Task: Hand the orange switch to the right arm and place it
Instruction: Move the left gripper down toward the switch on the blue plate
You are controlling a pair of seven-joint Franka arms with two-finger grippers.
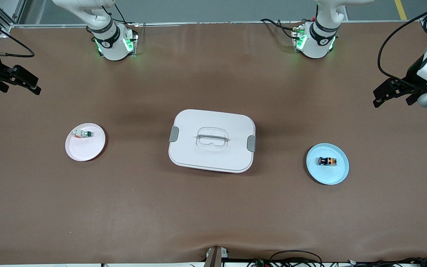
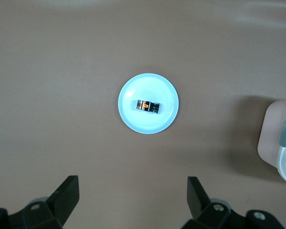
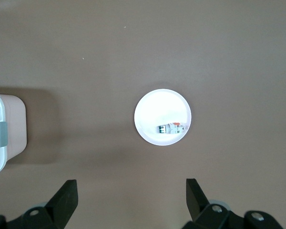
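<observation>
Two plates, two switches, one lidded box and two arms make up the scene. The orange switch lies on its side in the middle of the blue plate, toward the left arm's end of the table; its cap is hard to make out, and only orange marks on the black body show. The green switch lies near the rim of the white plate, toward the right arm's end. The white box, lid on and grey clips at both ends, sits between the plates. The left gripper hangs above that end of the table, fingers spread wide, holding nothing. The right gripper likewise hangs empty and spread above its own end. Both arms are cut off by the frame edges, and each wrist view shows only a corner of the box.
</observation>
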